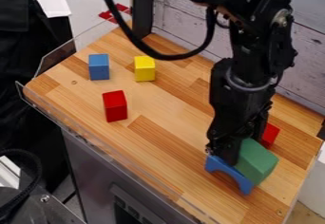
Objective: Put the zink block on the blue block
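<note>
The black gripper hangs low over the right front of the wooden surface, up against the left side of a green block. A blue arch-shaped block lies just below the gripper, beside or partly under the green block; I cannot tell which. Far off at the back left stands another blue block, a small upright one. I see no block that I can name as zink.
A yellow block stands right of the small blue block, and a red block stands in front of them. Behind the gripper another red block is partly hidden. A clear low guard runs along the left edge; a plank wall stands behind.
</note>
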You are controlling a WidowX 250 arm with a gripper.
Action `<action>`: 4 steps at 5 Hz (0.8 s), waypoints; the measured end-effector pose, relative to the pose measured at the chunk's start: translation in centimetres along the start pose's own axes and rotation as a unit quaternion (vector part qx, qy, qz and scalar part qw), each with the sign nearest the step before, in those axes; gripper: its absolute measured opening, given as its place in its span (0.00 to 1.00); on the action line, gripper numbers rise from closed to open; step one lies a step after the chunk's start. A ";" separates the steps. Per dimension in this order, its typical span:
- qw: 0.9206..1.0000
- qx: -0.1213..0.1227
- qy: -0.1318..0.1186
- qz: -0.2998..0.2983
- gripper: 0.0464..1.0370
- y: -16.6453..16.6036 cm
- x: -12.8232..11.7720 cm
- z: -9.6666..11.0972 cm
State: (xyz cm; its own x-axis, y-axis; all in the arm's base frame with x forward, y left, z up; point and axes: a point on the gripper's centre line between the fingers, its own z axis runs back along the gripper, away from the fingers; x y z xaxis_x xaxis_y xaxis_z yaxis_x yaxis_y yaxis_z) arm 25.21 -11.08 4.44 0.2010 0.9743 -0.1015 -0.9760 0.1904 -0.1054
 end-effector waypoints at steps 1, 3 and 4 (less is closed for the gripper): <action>1.000 -0.002 0.015 -0.003 0.88 -0.1 0.0 -0.5; 1.000 -0.005 0.021 -0.006 0.96 -0.1 0.6 -0.8; 0.999 0.000 0.006 -0.036 0.96 -0.2 1.6 0.3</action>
State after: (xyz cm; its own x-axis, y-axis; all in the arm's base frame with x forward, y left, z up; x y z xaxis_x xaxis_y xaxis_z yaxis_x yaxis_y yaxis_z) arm 25.72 -9.53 4.62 0.2715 0.9567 -0.1047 -0.9590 0.2597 -0.1137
